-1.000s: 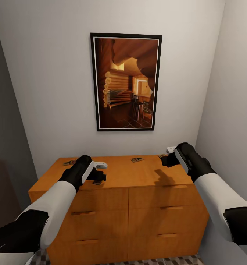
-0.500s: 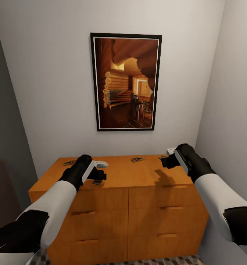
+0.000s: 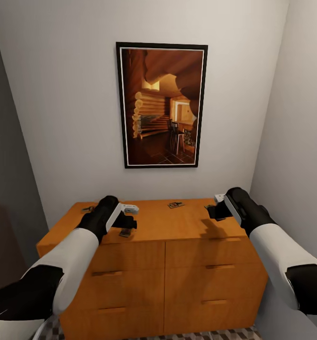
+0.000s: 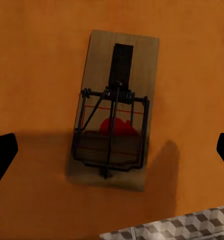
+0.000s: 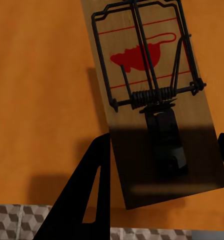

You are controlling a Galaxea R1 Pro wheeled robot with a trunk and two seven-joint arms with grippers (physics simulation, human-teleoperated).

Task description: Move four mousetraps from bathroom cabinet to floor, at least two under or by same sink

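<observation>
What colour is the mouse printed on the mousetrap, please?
Red, clearest in the right wrist view on the mousetrap.

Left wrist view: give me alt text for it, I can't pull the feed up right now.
A mousetrap lies flat on the orange-brown cabinet top, centred between the left gripper's two dark fingertips, which stand wide apart and clear of it. The trap's wire bar and spring sit over a red mouse print, and a strip of cube-patterned floor shows past the cabinet edge.

Four mousetraps (image 3: pixel 176 205) flat on orange cabinet (image 3: pixel 177 264) top
</observation>
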